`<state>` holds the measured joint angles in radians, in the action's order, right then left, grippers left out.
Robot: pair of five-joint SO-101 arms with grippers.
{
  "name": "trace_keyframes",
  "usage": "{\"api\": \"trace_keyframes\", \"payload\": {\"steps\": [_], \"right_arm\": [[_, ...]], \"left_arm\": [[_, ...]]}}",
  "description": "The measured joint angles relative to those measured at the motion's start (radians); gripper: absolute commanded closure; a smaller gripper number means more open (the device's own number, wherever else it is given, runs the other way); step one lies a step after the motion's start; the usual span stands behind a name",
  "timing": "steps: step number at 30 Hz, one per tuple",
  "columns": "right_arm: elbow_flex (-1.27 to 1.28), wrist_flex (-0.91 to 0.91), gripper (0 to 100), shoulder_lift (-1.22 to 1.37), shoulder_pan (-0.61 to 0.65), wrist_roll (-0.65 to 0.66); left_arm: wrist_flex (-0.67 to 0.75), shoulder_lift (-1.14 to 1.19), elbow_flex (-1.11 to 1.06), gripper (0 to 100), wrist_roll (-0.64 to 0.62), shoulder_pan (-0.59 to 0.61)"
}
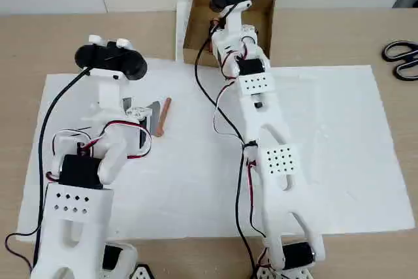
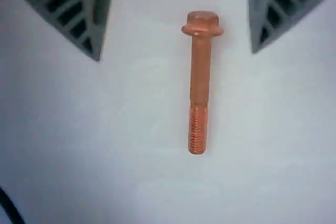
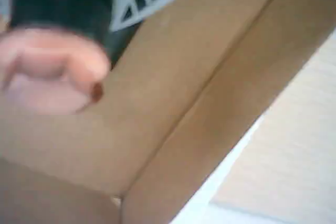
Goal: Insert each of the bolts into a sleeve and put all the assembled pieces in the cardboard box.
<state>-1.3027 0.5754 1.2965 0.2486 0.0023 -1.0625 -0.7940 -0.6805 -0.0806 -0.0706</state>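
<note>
The bolt is coppery orange, a shade darker along its thread. It lies on a plain white sheet that covers most of the pale tan, faintly grained tabletop. The left gripper has dark grey fingers with a slatted pattern. Both arms are white, dotted with grids of small holes, with black motors and red, black and white wires. At the tabletop's far edge the cardboard box is plain brown. Inside the box a pale pink piece shows a dark reddish-brown spot. By the tabletop's right edge, the scissors have black handles.
</note>
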Motion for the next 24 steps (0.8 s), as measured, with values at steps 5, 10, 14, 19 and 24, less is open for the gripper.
{"api": "trace_keyframes", "payload": {"steps": [5,10,14,19,24], "right_arm": [[-0.003,-0.002,80.5,0.000,-0.002,0.000],[-0.028,-0.002,81.6,-0.002,0.000,0.000],[-0.041,0.003,81.6,-0.002,0.000,0.000],[-0.186,0.224,81.6,-0.041,-0.002,0.000],[-0.318,0.598,81.5,-0.161,-0.002,0.000]], "left_arm": [[0.000,0.000,0.000,82,0.000,0.000],[0.000,0.000,0.000,82,0.000,0.000],[0.000,0.000,0.000,82,0.000,0.000],[0.000,0.000,0.000,82,0.000,0.000],[0.000,0.000,0.000,82,0.000,0.000]]}}
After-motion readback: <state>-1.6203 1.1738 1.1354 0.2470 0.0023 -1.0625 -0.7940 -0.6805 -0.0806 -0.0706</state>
